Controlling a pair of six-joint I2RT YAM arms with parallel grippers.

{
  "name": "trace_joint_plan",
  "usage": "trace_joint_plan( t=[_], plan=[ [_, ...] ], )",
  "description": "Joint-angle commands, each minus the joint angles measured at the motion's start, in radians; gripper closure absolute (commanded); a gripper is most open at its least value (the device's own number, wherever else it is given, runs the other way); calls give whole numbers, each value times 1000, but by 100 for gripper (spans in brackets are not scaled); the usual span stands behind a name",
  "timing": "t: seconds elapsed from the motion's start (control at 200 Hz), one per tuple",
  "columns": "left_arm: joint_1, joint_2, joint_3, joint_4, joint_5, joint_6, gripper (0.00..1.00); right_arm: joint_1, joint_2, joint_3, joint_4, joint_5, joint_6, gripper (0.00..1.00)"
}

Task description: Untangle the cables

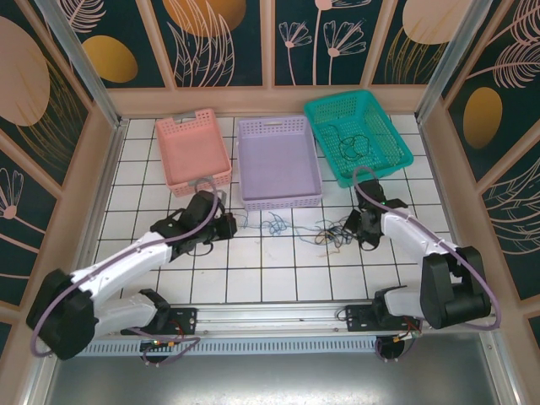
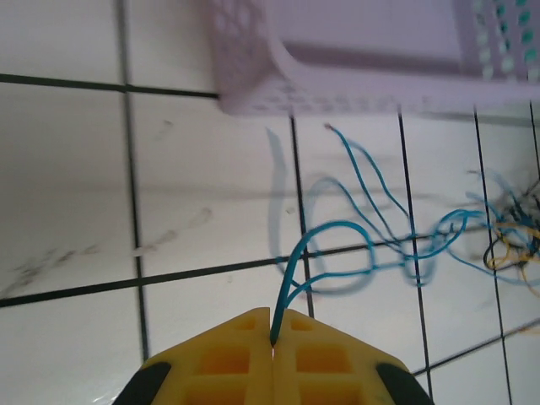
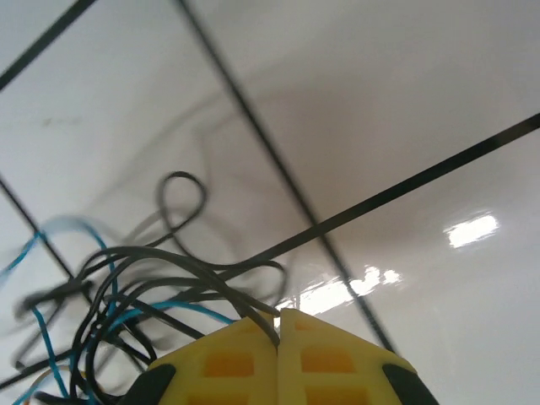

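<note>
Thin cables [image 1: 331, 229] are lying in a loose tangle on the white tiled worktop [image 1: 253, 278], spreading between the two claws just in front of the lilac basket [image 1: 281, 201]. The clump of dark, blue and yellowish strands is sitting toward the right side, while looser blue loops are trailing off to the left. The left claw [image 2: 272, 327] is clenched, its yellow fingertips pinching a blue cable [image 2: 337, 226] that is arching up from the tiles. The right claw [image 3: 278, 321] is also clenched, gripping a dark grey cable [image 3: 190, 278] that is curling back into the clump beside it. Both arms are reaching in low over the worktop from either side. Behind the tangle, a pink basket [image 1: 187, 121] is standing left of the lilac one and a teal basket [image 1: 375, 169] right of it, with a dark coil [image 1: 350, 145] of cable lying inside the teal one
</note>
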Motion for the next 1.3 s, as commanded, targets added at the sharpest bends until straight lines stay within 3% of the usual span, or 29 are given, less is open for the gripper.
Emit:
trace_joint_plan(
  t=[0.0, 0.165, 0.44, 0.606, 0.766, 0.936, 1.016, 1.156, 1.296],
  plan=[
    [-1, -65, 13, -213, -198, -130, 100, -72, -26, 28, -36, 51, 15, 100],
    [0, -128, 48, -413, -344, -194, 100, -162, -20, 34, -9, 41, -9, 100],
    [1, -146, 211, -713, -606, -280, 100, -209, 15, 65, 10, 95, -22, 100],
    [0, -119, 284, -691, -587, -221, 100, -213, 47, 73, 34, 55, -31, 100],
    [0, -110, 403, -753, -666, -243, 100, -211, 34, 59, 35, 58, -31, 100],
    [1, -113, 542, -936, -938, -320, 100, -217, 24, 44, 30, 80, -43, 100],
    [4, -118, 567, -952, -1004, -316, 100, -221, 26, 47, 34, 83, -44, 100],
    [5, -74, 593, -945, -1012, -306, 100, -221, 40, 58, 41, 80, -45, 100],
    [5, -113, 541, -634, -778, -74, 100, -205, 52, 73, 50, 44, -66, 100]
  ],
)
